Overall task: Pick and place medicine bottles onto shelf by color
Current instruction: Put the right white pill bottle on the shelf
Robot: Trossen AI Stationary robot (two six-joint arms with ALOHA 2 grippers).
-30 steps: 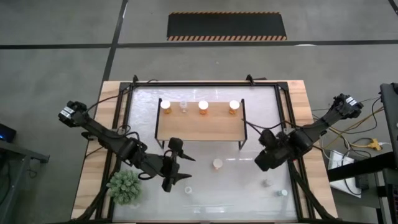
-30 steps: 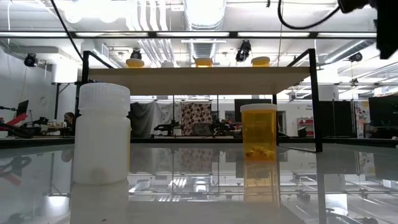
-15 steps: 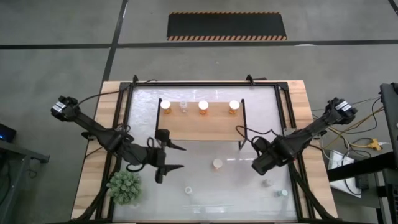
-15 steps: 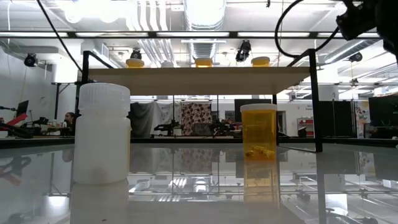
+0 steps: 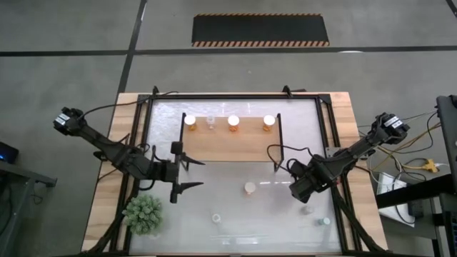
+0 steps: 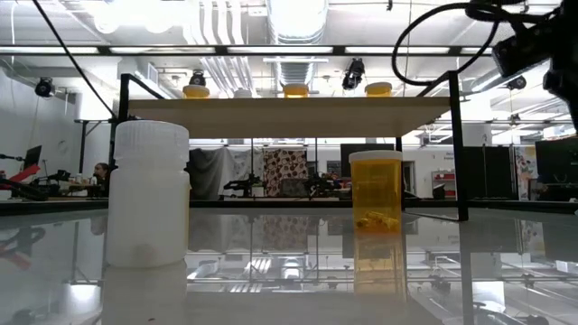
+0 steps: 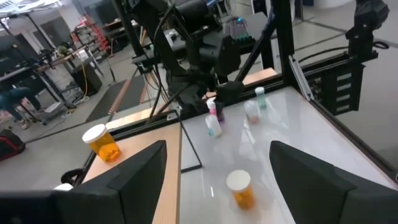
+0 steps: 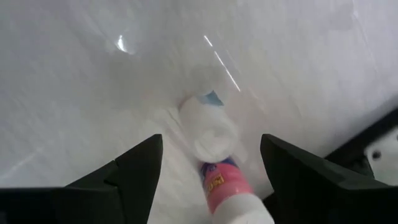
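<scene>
The shelf (image 5: pixel 228 146) carries three orange bottles (image 5: pixel 233 120) and a clear one (image 5: pixel 211 121). On the glass table stand an orange bottle (image 5: pixel 250 188) and a white bottle (image 5: pixel 216 217); both also show in the low view, the orange bottle (image 6: pixel 375 190) and the white bottle (image 6: pixel 149 194). My left gripper (image 5: pixel 196 173) is open and empty, in front of the shelf's left end. My right gripper (image 5: pixel 294 189) is open above a white-capped bottle (image 8: pixel 208 127) and a pink-labelled bottle (image 8: pixel 227 183), its fingers on either side, apart from them.
Two more small bottles stand near the table's right front, a whitish one (image 5: pixel 307 210) and a teal-capped one (image 5: pixel 325 221). A green spiky plant (image 5: pixel 145 214) sits at the front left. The shelf's black legs (image 5: pixel 278 165) stand close to my right gripper.
My left gripper has drawn back toward the table's left and far edge, away from the white bottle, staying open. My right gripper has shifted a little toward the table's left and near edge. No bottle has moved.
</scene>
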